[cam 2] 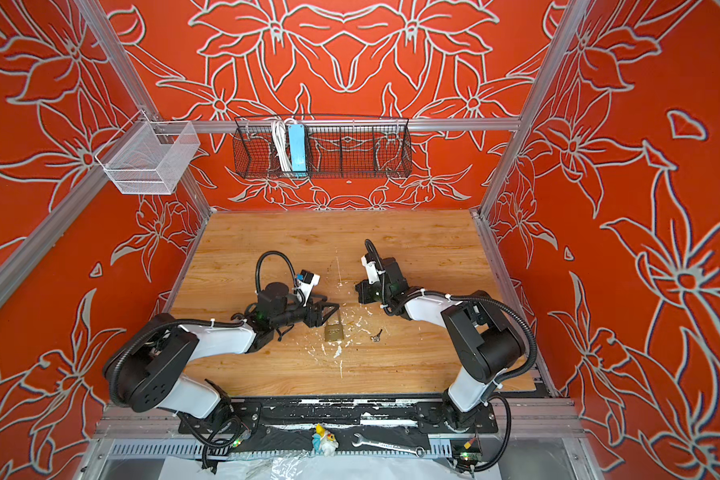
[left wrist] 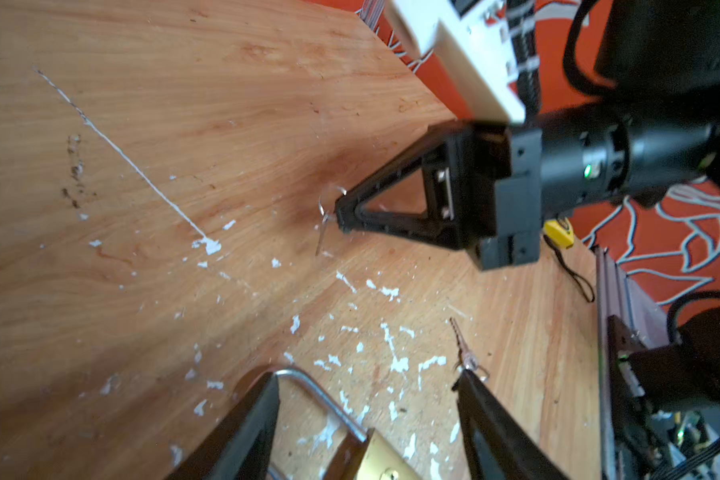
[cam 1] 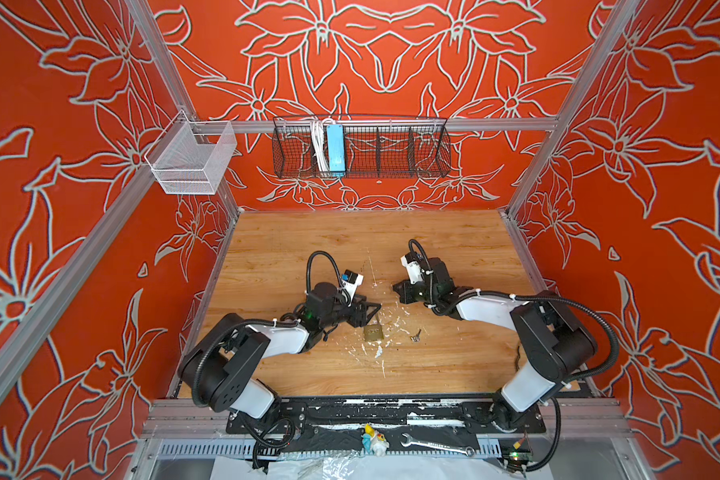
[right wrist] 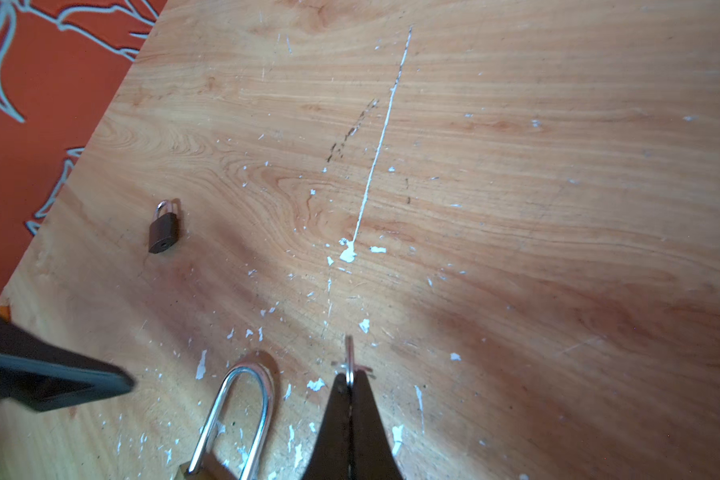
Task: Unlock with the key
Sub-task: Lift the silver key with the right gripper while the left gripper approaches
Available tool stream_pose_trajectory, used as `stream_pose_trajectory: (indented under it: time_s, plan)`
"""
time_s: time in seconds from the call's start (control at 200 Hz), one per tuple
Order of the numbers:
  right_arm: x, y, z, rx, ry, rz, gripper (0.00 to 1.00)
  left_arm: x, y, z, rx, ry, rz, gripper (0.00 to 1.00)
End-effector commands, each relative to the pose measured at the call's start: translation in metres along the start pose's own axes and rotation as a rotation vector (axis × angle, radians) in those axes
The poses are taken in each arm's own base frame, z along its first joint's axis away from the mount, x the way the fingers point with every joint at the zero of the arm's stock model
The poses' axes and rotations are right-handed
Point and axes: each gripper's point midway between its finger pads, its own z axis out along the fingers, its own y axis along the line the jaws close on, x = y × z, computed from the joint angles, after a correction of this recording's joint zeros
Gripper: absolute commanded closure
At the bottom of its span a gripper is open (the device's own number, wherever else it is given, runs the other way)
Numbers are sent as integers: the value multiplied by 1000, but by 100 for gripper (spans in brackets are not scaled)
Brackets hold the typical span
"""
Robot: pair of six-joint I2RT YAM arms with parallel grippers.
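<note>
While the right gripper [right wrist: 351,380] pinched a small silver key [right wrist: 350,353] in its closed tips, we saw the left gripper [left wrist: 366,380] spread wide, the steel shackle of the brass padlock [cam 1: 373,332] lying between its fingers, ungripped. A loose silver key [cam 1: 415,335] lay just right of that padlock; a small dark padlock [right wrist: 164,232] sat near the board's edge. Beyond both grippers the white-flecked wooden tabletop [cam 1: 308,241] ran open to the orange floral walls [cam 1: 391,62].
</note>
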Motion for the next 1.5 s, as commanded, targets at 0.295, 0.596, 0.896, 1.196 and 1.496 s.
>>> stream_pose_trajectory:
  time_s: [0.295,0.596,0.896,1.196,1.496]
  plan:
    - [-16,19,-9,-96,-90,-18,100,-45,-8,29,30,15,-416,29]
    - [-21,14,-29,-50,-160,-38,100,-47,15,48,-8,-52,-1105,23]
    - [-24,16,-26,-53,-157,-79,100,-73,22,101,341,-180,-1222,14]
    - [-24,13,-26,-36,-166,-81,100,-71,20,99,259,-201,-1225,13]
    - [-28,12,-31,-23,-204,-89,100,-70,-6,99,276,-135,-1241,24]
